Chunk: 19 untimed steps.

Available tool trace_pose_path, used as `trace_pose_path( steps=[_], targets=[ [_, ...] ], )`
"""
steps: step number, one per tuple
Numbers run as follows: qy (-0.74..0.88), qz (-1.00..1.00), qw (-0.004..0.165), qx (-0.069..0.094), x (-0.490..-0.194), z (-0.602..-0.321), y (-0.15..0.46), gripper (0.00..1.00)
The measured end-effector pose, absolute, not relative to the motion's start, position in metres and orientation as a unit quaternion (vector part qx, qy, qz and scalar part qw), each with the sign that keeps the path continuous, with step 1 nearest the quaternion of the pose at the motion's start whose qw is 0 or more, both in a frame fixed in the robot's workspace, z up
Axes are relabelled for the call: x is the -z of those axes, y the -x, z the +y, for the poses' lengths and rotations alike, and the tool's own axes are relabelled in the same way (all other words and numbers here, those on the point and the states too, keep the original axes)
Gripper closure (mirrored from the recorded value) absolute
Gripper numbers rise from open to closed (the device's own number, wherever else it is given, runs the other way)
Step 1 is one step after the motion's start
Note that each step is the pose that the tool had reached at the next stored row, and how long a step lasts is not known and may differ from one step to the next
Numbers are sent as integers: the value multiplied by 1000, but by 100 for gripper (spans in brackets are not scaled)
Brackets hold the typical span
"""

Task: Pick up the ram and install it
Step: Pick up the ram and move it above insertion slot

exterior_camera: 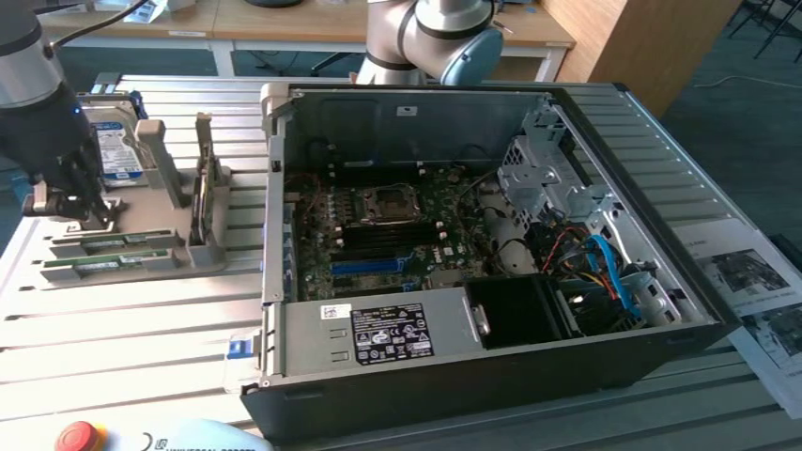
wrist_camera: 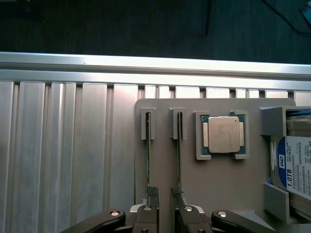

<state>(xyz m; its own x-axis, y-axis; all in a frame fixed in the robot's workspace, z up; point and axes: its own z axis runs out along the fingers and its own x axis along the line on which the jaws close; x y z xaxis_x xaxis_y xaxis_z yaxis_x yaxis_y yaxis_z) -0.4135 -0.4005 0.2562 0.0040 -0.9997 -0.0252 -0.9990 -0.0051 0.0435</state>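
Note:
Two ram sticks stand on edge in the slots of a grey holder (wrist_camera: 160,145). In the wrist view they appear as thin lines, one ram stick (wrist_camera: 148,150) beside the other (wrist_camera: 179,150). In the exterior view the green ram sticks (exterior_camera: 123,246) lie at the holder's near end, at that view's left. My gripper (wrist_camera: 164,194) hangs open over one end of the sticks. Its dark fingertips (wrist_camera: 152,191) sit just inside the two sticks, with bare holder between them. The exterior view shows the gripper (exterior_camera: 85,218) low over the holder, holding nothing.
A square silver processor chip (wrist_camera: 223,134) and a hard drive (wrist_camera: 294,167) share the holder. The open computer case (exterior_camera: 652,282) fills the middle of the slatted metal table, with the motherboard's blue slot (exterior_camera: 370,266) inside. A red stop button (exterior_camera: 78,437) sits at the front edge, and papers (exterior_camera: 752,282) lie at the right.

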Motion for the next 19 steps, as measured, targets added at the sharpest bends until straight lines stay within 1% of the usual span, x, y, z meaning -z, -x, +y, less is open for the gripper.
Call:
trace_pose_path(
  steps=[8, 19],
  targets=[
    [-708, -705, 7, 24, -254, -401, 414, 76],
    [-708, -705, 7, 24, -239, -403, 413, 76]
  ],
)
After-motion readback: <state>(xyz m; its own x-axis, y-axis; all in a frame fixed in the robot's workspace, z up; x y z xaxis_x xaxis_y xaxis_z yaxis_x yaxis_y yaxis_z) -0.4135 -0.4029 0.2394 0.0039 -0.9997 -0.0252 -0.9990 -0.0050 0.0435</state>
